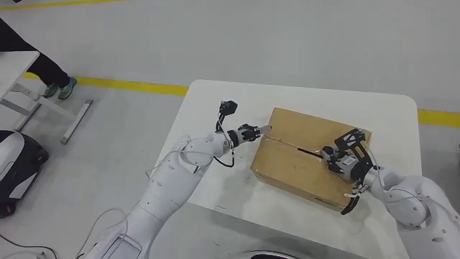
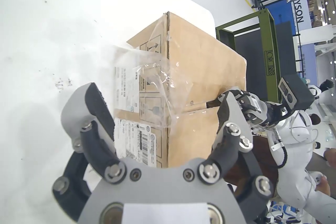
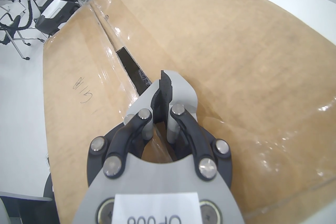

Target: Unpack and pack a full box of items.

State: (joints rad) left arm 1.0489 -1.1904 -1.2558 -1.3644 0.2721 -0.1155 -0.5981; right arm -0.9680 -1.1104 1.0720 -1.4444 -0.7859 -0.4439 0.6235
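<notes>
Fingers [image 3: 183, 89] of the right gripper [image 3: 164, 78] are clenched together with no gap between the pads. Their tips rest on the top of the cardboard box [image 3: 223, 38], right at the middle seam [image 3: 126, 57], where the two flaps stand slightly parted and a dark slit shows. Whether anything thin is pinched between them cannot be told.

The left gripper [image 2: 162, 109] is released and spread wide. It sits at the left end of the box [image 2: 199, 64], with one finger [image 2: 97, 104] in front of the labelled end face and the other [image 2: 231, 114] up by the top edge. Loose, crumpled clear tape [image 2: 155, 70] hangs off that end between them. Contact with the cardboard cannot be made out.

From above, the box [image 1: 287, 165] lies flat on the white table [image 1: 215, 108], right of its middle. Its long axis runs left to right, the right end turned a little nearer, and the seam follows that axis. The left gripper [image 1: 264, 129] meets the seam's left end, and the right gripper [image 1: 332, 152] sits over the seam toward the right end.
</notes>
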